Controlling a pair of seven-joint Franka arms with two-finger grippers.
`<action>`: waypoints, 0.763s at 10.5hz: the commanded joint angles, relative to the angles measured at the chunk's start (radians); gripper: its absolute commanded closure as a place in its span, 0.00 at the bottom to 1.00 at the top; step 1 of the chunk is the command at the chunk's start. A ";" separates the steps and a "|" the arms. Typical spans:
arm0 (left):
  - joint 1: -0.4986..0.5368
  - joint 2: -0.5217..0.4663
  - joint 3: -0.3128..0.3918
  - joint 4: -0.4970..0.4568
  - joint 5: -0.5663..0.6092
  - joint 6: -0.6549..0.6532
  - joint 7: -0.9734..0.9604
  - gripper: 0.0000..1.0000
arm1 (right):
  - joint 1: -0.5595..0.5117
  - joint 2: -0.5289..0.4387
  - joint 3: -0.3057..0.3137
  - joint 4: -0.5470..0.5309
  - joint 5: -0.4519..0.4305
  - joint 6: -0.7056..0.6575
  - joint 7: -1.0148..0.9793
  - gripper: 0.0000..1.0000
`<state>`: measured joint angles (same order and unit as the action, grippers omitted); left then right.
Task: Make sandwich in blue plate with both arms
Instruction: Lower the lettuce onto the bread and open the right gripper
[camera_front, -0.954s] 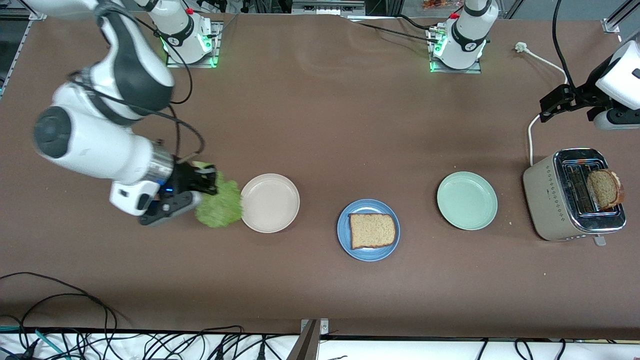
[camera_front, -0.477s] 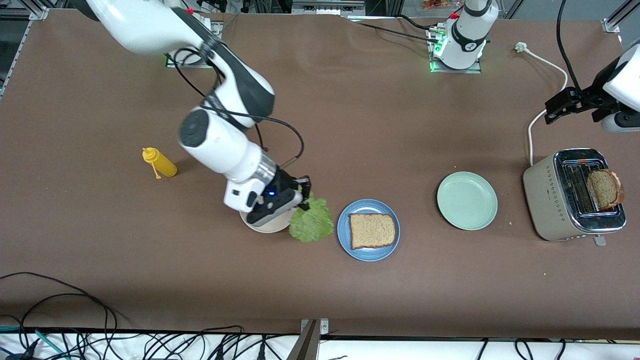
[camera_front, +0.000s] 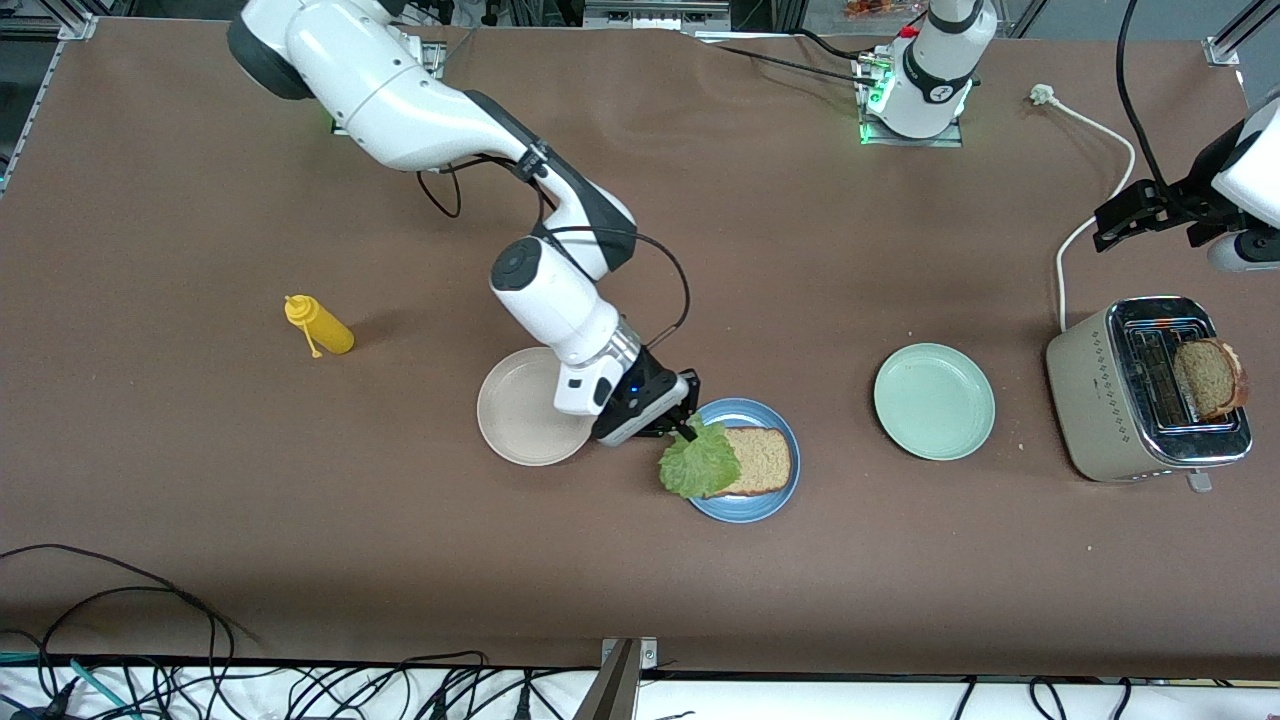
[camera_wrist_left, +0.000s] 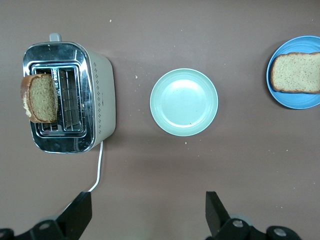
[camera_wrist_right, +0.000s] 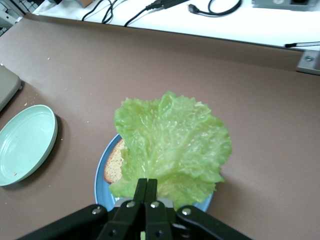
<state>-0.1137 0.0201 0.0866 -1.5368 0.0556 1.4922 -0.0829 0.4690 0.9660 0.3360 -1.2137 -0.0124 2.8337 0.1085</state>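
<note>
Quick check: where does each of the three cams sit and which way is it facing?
Front view: high across the table, facing both arm bases; shows the right pincer holding the lettuce over the blue plate.
Left wrist view: looks down past the open left pincer at the toaster and green plate.
Right wrist view: looks past the right pincer at the lettuce.
All three views share the blue plate and green plate.

Right gripper (camera_front: 684, 428) holds lettuce leaf (camera_front: 699, 463) over blue plate (camera_front: 745, 505), covering part of bread slice (camera_front: 762, 460). Left gripper (camera_front: 1118, 213) waits above bench (camera_front: 640, 560) near toaster (camera_front: 1110, 400).
</note>
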 joint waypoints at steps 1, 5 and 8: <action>0.000 0.014 -0.004 0.033 0.029 -0.017 0.000 0.00 | 0.111 0.103 -0.101 0.123 -0.012 0.056 -0.021 1.00; 0.000 0.014 -0.004 0.033 0.030 -0.017 0.000 0.00 | 0.189 0.169 -0.142 0.123 -0.017 0.185 -0.115 1.00; 0.002 0.014 -0.004 0.033 0.029 -0.017 0.000 0.00 | 0.214 0.227 -0.181 0.173 -0.017 0.216 -0.121 1.00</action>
<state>-0.1134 0.0206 0.0870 -1.5358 0.0556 1.4922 -0.0829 0.6649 1.1182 0.1745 -1.1359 -0.0179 3.0138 0.0012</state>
